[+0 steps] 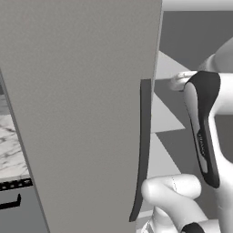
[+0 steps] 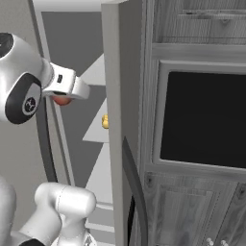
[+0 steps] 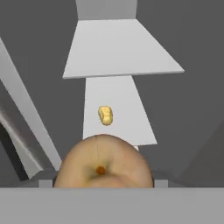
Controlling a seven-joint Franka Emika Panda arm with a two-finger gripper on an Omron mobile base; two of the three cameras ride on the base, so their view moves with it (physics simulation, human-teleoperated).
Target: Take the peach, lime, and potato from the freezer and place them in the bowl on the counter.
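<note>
The freezer (image 1: 82, 113) stands open, its grey door swung toward me. My gripper (image 2: 65, 96) reaches inside over the white shelves (image 3: 118, 48) and is shut on the peach (image 3: 103, 164), which bulks large and orange-tan at the bottom of the hand view and hides the fingertips. In the right base view the peach (image 2: 61, 100) shows reddish under the hand. The small yellow potato (image 3: 105, 115) lies on a lower shelf beyond it, and the right base view has the potato (image 2: 104, 121) too. A strip of the marble counter (image 1: 11, 145) shows at far left. The lime and the bowl are out of view.
The door's dark handle hangs close to the arm's left. Right of the freezer stand wood-grain cabinets (image 2: 192, 211) with a black built-in panel (image 2: 206, 120). A dark appliance front with a handle (image 1: 9, 202) sits under the counter.
</note>
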